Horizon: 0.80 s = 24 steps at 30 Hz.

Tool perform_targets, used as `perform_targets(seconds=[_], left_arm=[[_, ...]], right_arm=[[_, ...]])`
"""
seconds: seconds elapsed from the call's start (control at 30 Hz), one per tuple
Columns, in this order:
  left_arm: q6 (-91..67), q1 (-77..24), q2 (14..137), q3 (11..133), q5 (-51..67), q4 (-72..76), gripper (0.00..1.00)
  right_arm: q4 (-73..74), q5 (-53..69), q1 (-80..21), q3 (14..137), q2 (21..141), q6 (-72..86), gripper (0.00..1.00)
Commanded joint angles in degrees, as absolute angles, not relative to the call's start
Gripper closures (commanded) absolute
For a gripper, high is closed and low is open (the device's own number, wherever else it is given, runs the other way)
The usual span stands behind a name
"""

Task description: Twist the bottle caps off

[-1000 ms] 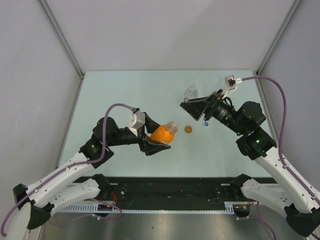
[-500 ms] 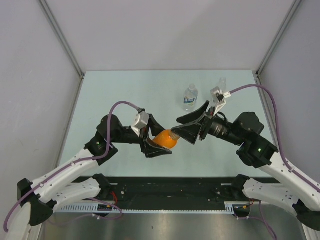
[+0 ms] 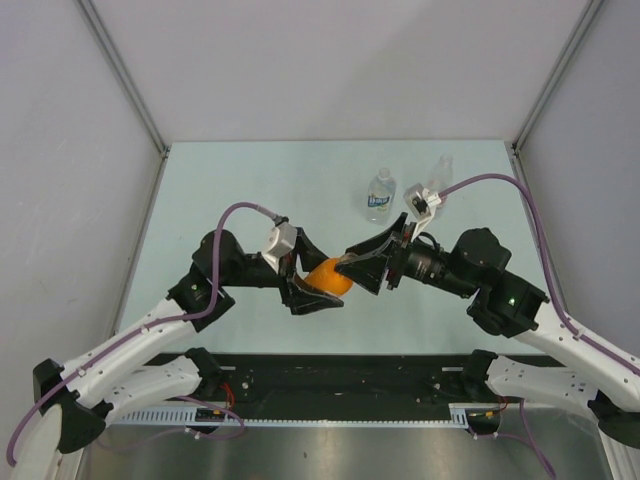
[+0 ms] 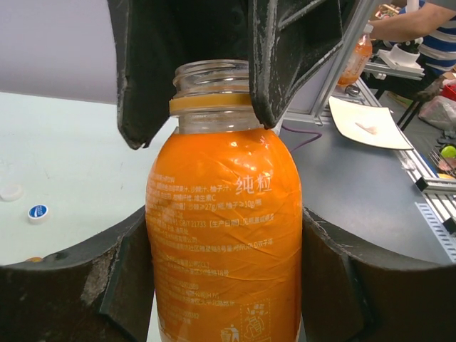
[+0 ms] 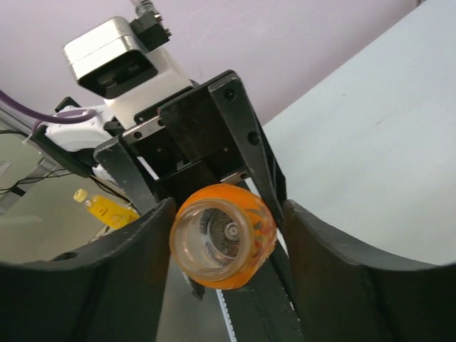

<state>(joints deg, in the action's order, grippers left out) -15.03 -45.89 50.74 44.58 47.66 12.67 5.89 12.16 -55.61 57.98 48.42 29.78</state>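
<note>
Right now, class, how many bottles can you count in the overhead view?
3. The orange bottle is gripped in the left tool at centre; the blue-labelled bottle stands behind it; the slim clear bottle is at the back right.

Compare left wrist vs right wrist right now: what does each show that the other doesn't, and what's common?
Left wrist only: the orange bottle side-on with its printed label, plus two loose caps on the table, a white cap with a blue mark and an orange cap.
Right wrist only: a view straight into the bottle's open mouth, with the left arm's camera housing behind it.
Both: the bottle uncapped, the left gripper holding it, and the right gripper with its fingers flanking the neck.
</note>
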Motion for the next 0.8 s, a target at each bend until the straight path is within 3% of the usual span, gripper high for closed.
perform_targets(seconds=[0.0,0.13,0.17,0.27,0.3,0.4,0.47,0.5,0.77], left_arm=[[-14.77,-45.53,49.22,45.09,46.93,15.38,1.0],[-14.15,-45.53,48.96,45.35,44.84,14.15,0.93],[-13.72,-45.53,48.52,45.35,44.3,13.8,0.92],[-12.58,-45.53,48.25,45.53,40.1,12.05,0.72],[-11.96,-45.53,48.34,46.31,38.08,10.74,0.5],[-9.41,-45.53,49.04,49.38,31.91,3.1,0.26],[-8.62,-45.53,48.61,50.09,30.16,0.36,0.17],[-8.53,-45.53,47.3,49.75,28.15,0.44,0.01],[-7.65,-45.53,37.19,45.7,15.92,-3.68,0.0]], right_arm=[[6.68,10.28,-56.25,58.71,48.08,27.69,0.41],[5.98,11.95,-56.34,58.71,48.6,27.69,0.56],[5.89,12.04,-56.34,58.62,48.78,27.77,0.64],[5.63,12.04,-56.43,58.71,48.87,27.34,0.77],[5.28,11.87,-56.43,58.62,48.78,26.81,0.8],[3.43,10.55,-56.51,58.97,48.87,25.93,0.96],[3.69,8.97,-56.51,59.94,49.83,24.53,1.0],[4.21,8.44,-56.51,61.07,50.27,24.09,1.0],[5.8,-1.21,-56.43,65.56,54.22,19.26,1.0]])
